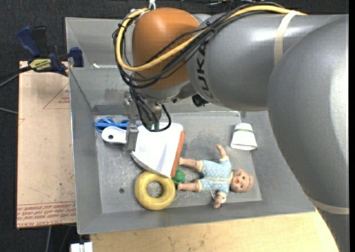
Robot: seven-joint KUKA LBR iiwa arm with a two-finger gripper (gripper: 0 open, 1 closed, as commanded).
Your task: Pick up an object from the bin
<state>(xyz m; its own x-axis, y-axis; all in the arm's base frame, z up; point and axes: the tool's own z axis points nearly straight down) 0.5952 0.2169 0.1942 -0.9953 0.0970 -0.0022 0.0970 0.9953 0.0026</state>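
Observation:
My gripper (pixel 133 133) hangs below the arm's orange dome at the back left of the bin floor. It sits between a blue and white plastic piece (pixel 111 129) on its left and a white booklet-like block with an orange edge (pixel 159 150) on its right, close to both. The block lies tilted, with its lower corner by a yellow ring (pixel 153 191). The gripper's lower end is in view below the dome and cables, right against both things.
A small doll in a pale blue dress (pixel 218 177) lies along the front, its feet near a green bit (pixel 178 177) beside the ring. A white cup-shaped piece (pixel 243 137) rests at the right. The arm covers the bin's right side.

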